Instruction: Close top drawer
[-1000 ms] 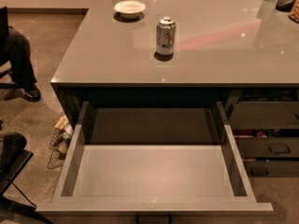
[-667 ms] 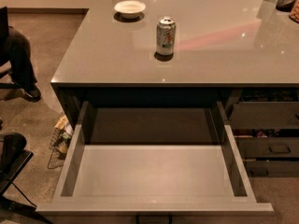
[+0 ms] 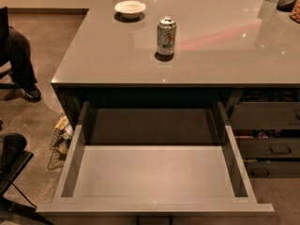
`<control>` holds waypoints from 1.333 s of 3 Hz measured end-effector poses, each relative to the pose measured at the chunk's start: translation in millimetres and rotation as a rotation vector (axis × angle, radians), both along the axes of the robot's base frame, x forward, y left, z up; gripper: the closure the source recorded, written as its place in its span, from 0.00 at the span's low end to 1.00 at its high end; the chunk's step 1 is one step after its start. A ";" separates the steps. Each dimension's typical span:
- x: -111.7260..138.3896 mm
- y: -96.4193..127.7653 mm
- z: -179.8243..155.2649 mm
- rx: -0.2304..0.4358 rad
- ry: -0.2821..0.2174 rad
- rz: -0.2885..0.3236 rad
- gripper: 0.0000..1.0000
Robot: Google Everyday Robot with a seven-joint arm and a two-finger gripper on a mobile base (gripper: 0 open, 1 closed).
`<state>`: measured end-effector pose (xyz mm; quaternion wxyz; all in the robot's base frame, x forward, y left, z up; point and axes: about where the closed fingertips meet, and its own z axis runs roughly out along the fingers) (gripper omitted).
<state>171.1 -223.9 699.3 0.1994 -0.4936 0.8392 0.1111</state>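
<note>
top drawer (image 3: 154,172) pulled far out below the counter (image 3: 211,55), low middle | long side runs left to right, front faces the camera | wire basket (image 3: 58,144) near its left edge, narrow drawers (image 3: 269,125) right | 1 can (image 3: 166,35), 1 bowl (image 3: 130,7) on top | gripper out of sight, grip: cannot tell

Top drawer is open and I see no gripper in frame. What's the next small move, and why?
Probably bring the gripper, which is not in view, up to the flat front of the top drawer near its central handle. The drawer stands far out from under the counter, and nothing shows inside it to block a straight push in.
</note>
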 end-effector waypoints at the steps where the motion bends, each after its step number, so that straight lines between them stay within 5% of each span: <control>1: 24.7 14.7 -42.6 0.073 -0.027 0.043 1.00; 3: 119.5 29.9 -67.7 0.141 -0.187 0.157 1.00; 4: 129.7 30.7 -67.5 0.143 -0.202 0.167 1.00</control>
